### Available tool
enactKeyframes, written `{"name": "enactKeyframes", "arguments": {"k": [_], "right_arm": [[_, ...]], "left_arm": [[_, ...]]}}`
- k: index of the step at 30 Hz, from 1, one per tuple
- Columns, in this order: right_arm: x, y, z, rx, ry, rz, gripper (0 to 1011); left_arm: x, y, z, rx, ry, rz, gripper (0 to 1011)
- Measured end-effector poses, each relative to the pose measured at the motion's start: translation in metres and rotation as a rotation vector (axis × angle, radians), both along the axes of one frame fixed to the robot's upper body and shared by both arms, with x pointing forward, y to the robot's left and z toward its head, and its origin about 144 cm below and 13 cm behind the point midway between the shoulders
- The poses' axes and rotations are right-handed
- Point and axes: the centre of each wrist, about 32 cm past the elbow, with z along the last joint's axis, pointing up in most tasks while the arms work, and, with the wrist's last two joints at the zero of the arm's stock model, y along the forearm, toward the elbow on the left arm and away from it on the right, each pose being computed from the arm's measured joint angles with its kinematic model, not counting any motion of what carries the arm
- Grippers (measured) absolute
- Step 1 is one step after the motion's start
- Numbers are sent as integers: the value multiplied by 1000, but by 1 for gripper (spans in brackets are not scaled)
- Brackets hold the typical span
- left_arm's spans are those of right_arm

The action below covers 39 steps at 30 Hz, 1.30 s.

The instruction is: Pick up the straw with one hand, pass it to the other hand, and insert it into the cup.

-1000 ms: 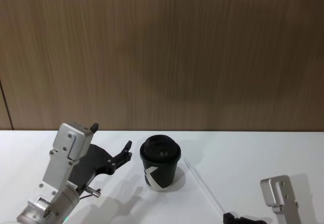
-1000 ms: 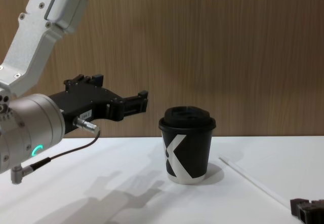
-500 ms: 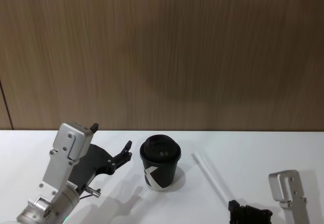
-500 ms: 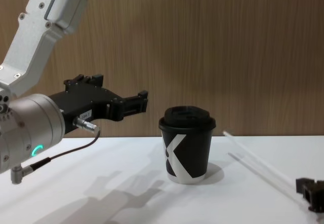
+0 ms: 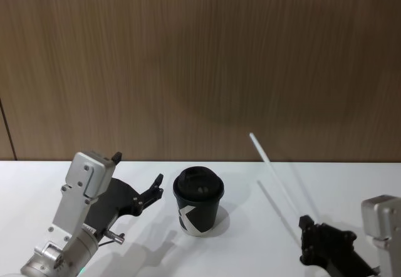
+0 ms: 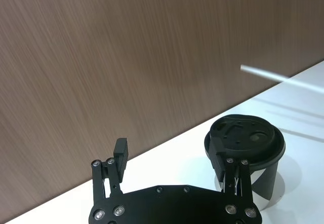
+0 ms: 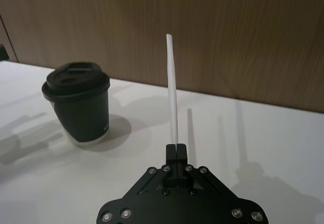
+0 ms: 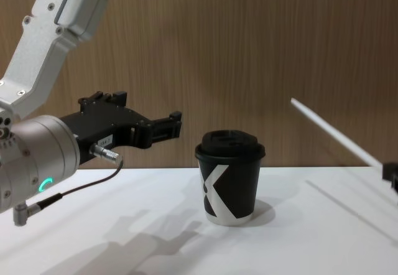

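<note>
Right gripper had its fingers pressed together on the lower end of the straw, pinching it right at the tip. Straw was off the white table, in the air to the right of the cup, tilted, with its free end up and leaning toward the cup's side, above the domed lid. Left gripper hovered near the cup on its left at about lid height, fingers spread wide, holding nothing. Cup stood upright, lid on. Judgement: pick-up done; hand-over and insertion not yet done. Handling note: straw looked very light, thin-walled and smooth, so likely to flex, swing at its long free end, and slip or rotate in the pinch; too hard a squeeze would probably flatten it. Left gripper should take it around the middle, clear of the right fingers, leaving 1 end free and long enough to reach the lid opening. That opening looked small, so alignment would be the main risk.
</note>
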Motion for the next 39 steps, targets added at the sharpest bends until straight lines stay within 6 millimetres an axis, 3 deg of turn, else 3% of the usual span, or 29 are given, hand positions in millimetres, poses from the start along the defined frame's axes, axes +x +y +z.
{"name": "enactKeyframes", "arguments": {"k": [20,39], "right_arm": [[6,-34,27,178,-266,174,2],[12,-41,45,332,-339,426,3]], "left_arm": [[0,0,0,0,0,0,1003],[0,0,0,0,0,0,1003]]}}
